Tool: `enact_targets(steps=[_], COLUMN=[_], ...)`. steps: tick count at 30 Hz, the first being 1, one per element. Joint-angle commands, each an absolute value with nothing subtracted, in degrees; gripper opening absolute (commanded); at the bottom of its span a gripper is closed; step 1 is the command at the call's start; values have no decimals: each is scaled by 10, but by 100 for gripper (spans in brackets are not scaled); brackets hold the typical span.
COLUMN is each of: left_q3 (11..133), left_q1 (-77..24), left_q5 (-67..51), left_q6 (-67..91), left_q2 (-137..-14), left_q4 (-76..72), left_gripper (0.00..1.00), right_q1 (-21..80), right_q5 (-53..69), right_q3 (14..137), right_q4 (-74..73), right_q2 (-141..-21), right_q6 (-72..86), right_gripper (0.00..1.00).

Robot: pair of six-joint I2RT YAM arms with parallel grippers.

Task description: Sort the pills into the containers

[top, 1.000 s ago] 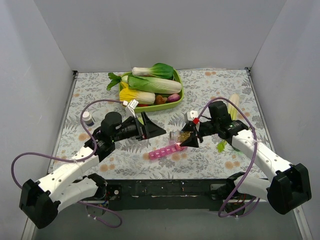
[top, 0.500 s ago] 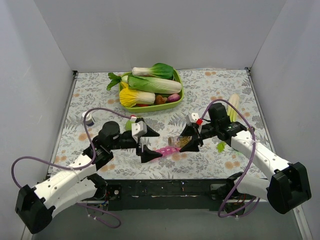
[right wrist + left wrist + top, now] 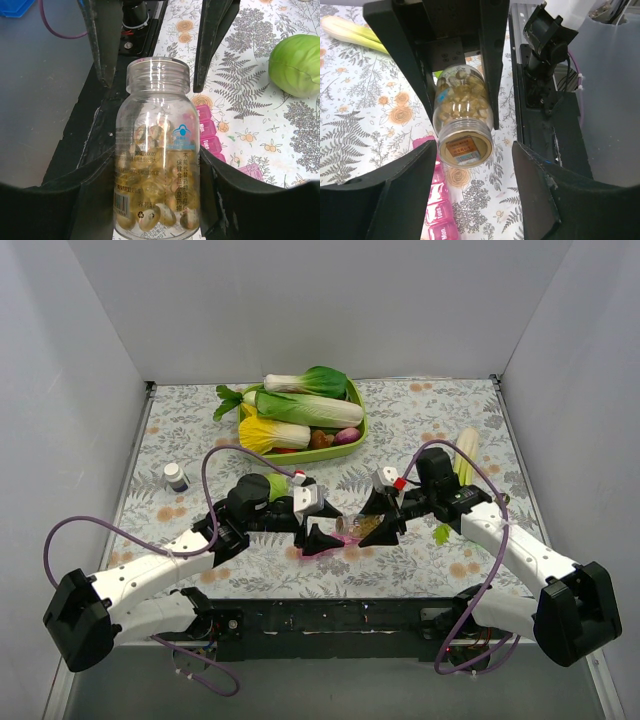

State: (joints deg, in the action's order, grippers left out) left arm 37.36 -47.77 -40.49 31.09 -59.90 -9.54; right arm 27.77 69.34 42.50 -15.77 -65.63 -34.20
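Left fingers (image 3: 390, 200), half-closed from wide yet empty, now flank the mouth of the bottle (image 3: 157, 145) clamped between the right fingers (image 3: 240, 205) (pink containers (image 3: 436, 210) beneath): unscrewing the cap looks imminent.

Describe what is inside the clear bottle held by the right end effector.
Golden-brown oval pills lie heaped toward the base of the clear capped bottle; the neck end is empty. The printed label and overlapping pills hide those behind, so they cannot be counted.
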Motion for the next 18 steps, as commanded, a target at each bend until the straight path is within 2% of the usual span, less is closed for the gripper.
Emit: enact_targets(steps=[1,4,7,9,11,12,13,15,16,18], left_q3=[397,398,401,403,405,411,414,421,431,442], left_q1=[-481,-482,-483,-484,-485,-485,-485,-485,-485,-485], left_q5=[-386,-381,-376,-373,-365,-354,-350,-334,-331,-322], left_q6=[335,353,366,374,384,388,393,423,435,470], left_q2=[-599,-607,-617,-623,-626,-628,-629,-634,-636,-642], left_q4=[-117,-120,-120,-119,-117,-109,-104,-87,-79,-49], left_gripper=[60,59,49,35,16,0,0,0,0,0], right_q1=[278,279,279,279,279,279,279,279,279,279], right_q5=[712,711,709,708,706,701,697,681,675,654], right_q3=[425,425,424,424,422,421,420,417,418,425], right_q4=[-134,-133,-133,-132,-132,-132,-132,-135,-139,-166], right_q2=[-656,-657,-657,-657,-657,-656,-656,-653,-651,-649], right_q6=[-332,-331,-331,-330,-330,-330,-330,-335,-339,-357], right_gripper=[1,1,1,1,1,1,2,11,28,48])
